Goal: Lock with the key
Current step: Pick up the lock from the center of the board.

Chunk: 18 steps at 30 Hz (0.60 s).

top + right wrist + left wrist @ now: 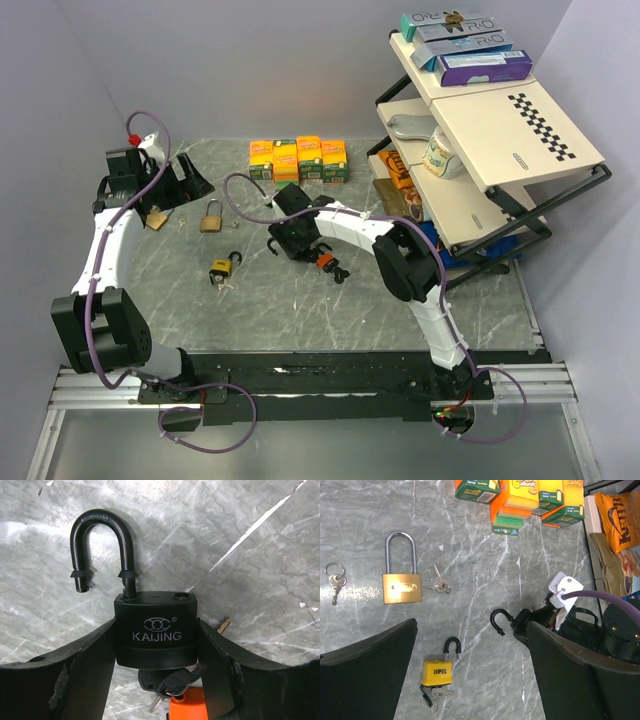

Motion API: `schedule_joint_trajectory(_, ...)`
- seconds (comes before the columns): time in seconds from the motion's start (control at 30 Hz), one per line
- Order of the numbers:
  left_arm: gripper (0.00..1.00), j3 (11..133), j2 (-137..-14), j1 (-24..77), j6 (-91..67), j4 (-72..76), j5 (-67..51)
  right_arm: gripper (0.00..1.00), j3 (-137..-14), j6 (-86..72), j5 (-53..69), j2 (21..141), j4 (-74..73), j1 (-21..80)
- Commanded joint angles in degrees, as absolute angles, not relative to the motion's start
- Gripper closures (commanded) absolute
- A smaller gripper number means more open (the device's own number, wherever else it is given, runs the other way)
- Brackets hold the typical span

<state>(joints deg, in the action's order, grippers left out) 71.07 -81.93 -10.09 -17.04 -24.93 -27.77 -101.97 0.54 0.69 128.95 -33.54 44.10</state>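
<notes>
In the right wrist view the black padlock (156, 625) covers the tops of its keys (167, 684), and the orange padlock (187, 705) runs off the bottom edge. From the left wrist only that lock's shackle (499, 620) shows, its body behind the right tool (156, 647). The yellow padlock (437, 670) hides little of its key bunch (432, 696); the chip bag (620, 515) is cropped.

Grey marbled table top (300, 310), white veins all over. Up at the far edge, mid-way along, a huddle of yellow, orange and green boxes (298, 160). Closer in, toward the left edge, a brass padlock (401, 580) flat on its back, shackle shut. Just right of it a small bunch of keys (439, 585), and off to its left a ring with keys (335, 580). Nearer the front edge, a yellow padlock (437, 670), black shackle sprung open, keys bunched at its base.
</notes>
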Motion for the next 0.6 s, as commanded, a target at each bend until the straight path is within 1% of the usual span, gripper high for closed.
schedule_joint_trajectory(0.0, 0.04, 72.7, -81.7, -10.4, -16.1, -25.2, -30.1, 0.65, -104.1, 1.5, -0.3, 131.0, -37.3, 43.2)
schedule_joint_trajectory(0.03, 0.04, 72.6, -81.8, -10.5, -15.6, -25.5, -30.7, 0.75, -104.0, 2.0, -0.3, 130.4, -37.3, 43.3)
schedule_joint_trajectory(0.07, 0.04, 72.5, -81.9, -10.6, -15.0, -25.7, -31.5, 0.97, -103.5, 3.8, -0.3, 129.6, -36.8, 43.2)
schedule_joint_trajectory(0.1, 0.03, 72.5, -82.0, -10.7, -14.2, -26.1, -34.4, 1.00, -102.8, 4.6, -0.3, 127.2, -36.0, 43.2)
schedule_joint_trajectory(0.17, 0.01, 72.0, -82.4, -10.8, -11.5, -27.0, -38.6, 1.00, -98.3, 8.2, 1.9, 123.2, -31.1, 43.0)
schedule_joint_trajectory(0.2, 0.00, 71.7, -82.6, -10.8, -10.0, -27.5, -43.2, 1.00, -96.4, 9.9, 3.1, 118.3, -29.1, 43.1)
schedule_joint_trajectory(0.23, 0.06, 71.3, -83.4, -10.8, -7.1, -28.0, -45.4, 1.00, -92.8, 11.7, 4.2, 115.9, -25.4, 43.0)
schedule_joint_trajectory(0.27, 0.08, 70.9, -83.7, -10.8, -5.7, -29.4, -47.0, 1.00, -91.3, 15.1, 6.8, 113.6, -24.2, 43.0)
schedule_joint_trajectory(0.33, 0.11, 69.1, -83.7, -10.7, -0.7, -30.1, -52.9, 1.00, -88.0, 18.6, 11.7, 107.1, -22.9, 42.1)
schedule_joint_trajectory(0.37, 0.11, 68.3, -83.3, -10.7, 1.8, -30.7, -54.7, 1.00, -86.8, 20.5, 17.9, 105.0, -21.6, 41.5)
schedule_joint_trajectory(0.4, 0.12, 67.6, -82.8, -10.8, 3.4, -30.8, -56.5, 1.00, -85.1, 21.2, 20.1, 101.2, -20.8, 41.1)
schedule_joint_trajectory(0.47, 0.14, 65.5, -81.0, -10.8, 7.8, -31.0, -60.5, 1.00, -84.6, 23.1, 22.5, 97.5, -21.2, 41.0)
schedule_joint_trajectory(0.5, 0.14, 65.0, -80.5, -10.8, 9.6, -31.7, -62.3, 1.00, -84.7, 23.6, 25.6, 96.6, -21.7, 40.8)
schedule_joint_trajectory(0.57, 0.15, 64.5, -79.2, -10.6, 17.1, -33.8, -68.4, 1.00, -84.1, 23.9, 29.0, 93.5, -22.1, 40.3)
